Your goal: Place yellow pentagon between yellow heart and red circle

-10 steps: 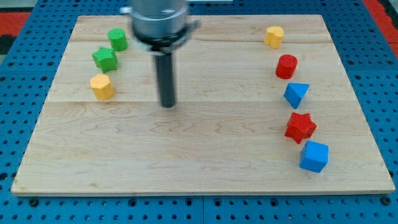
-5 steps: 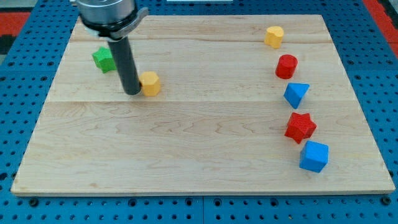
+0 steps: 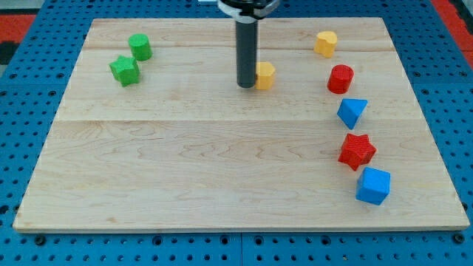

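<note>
The yellow pentagon [image 3: 265, 74] lies on the wooden board [image 3: 222, 170] above the middle, toward the view's top. My tip [image 3: 246, 85] touches its left side. The yellow heart [image 3: 325, 43] sits at the view's upper right. The red circle [image 3: 341, 78] lies just below the heart. The pentagon is left of both, about level with the red circle.
A blue triangle [image 3: 352, 112], a red star [image 3: 358, 151] and a blue cube [image 3: 372, 185] run down the view's right side. A green cylinder [image 3: 140, 46] and a green star [image 3: 125, 70] sit at the upper left.
My tip has swept right and slightly up, pushing the yellow pentagon from the left part of the board to well left of the red circle. Other blocks have not moved.
</note>
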